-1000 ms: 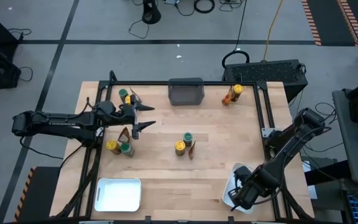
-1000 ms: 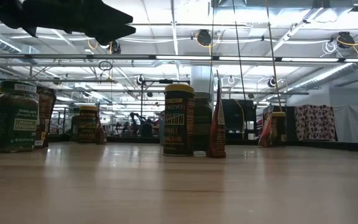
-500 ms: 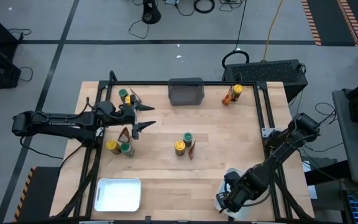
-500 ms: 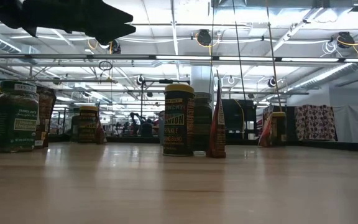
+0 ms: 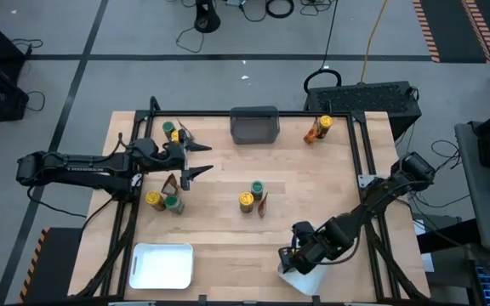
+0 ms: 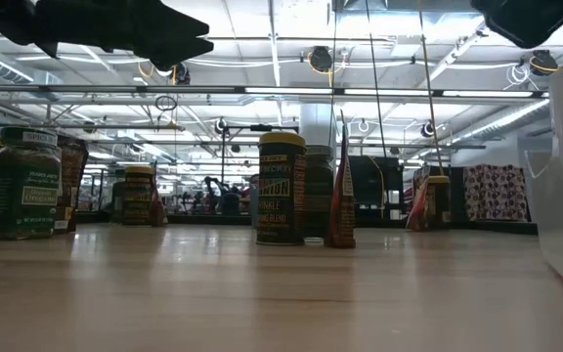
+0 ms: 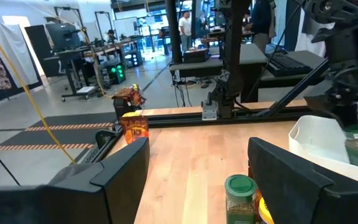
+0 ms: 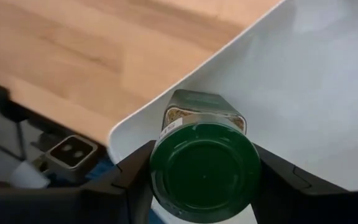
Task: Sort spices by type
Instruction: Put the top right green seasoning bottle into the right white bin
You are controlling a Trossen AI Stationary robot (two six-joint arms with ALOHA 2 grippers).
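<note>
Pale wooden table (image 5: 296, 191) on a black frame, grey workshop floor around it; positions read as a clock face over the table, six o'clock at the near edge.

1. Right gripper (image 8: 204, 180), at five o'clock. Fingers clamped on a green-lidded square glass jar of dried herb (image 8: 205, 155), held over a white rectangular plastic tray (image 8: 303, 106) at the table's near edge. The jar looks rigid, smooth and fairly slippery, light but breakable; a squeeze across the body just under the lid seems the safe hold, as here.

2. Second white tray (image 5: 162, 265), at seven o'clock.

3. Centre cluster: yellow-lidded round jar (image 5: 246, 201), another green-lidded jar (image 5: 257, 188), and a thin brown-orange pointed packet (image 5: 263, 204) just beside them. The packet looks soft, flat and feather-light, best pinched at an edge.

4. Left gripper (image 5: 196, 161), at ten o'clock, fingers apart, holding nothing, hovering above the wood.

5. Nine o'clock cluster: yellow jar (image 5: 154, 200) touching a green jar (image 5: 172, 203), packet (image 5: 171, 182) behind.

6. Eleven o'clock group (image 5: 174, 133): jars and a packet, close together.

7. Dark grey bin (image 5: 254, 125), twelve o'clock.

8. Yellow jar with packet (image 5: 318, 128), one o'clock.
</note>
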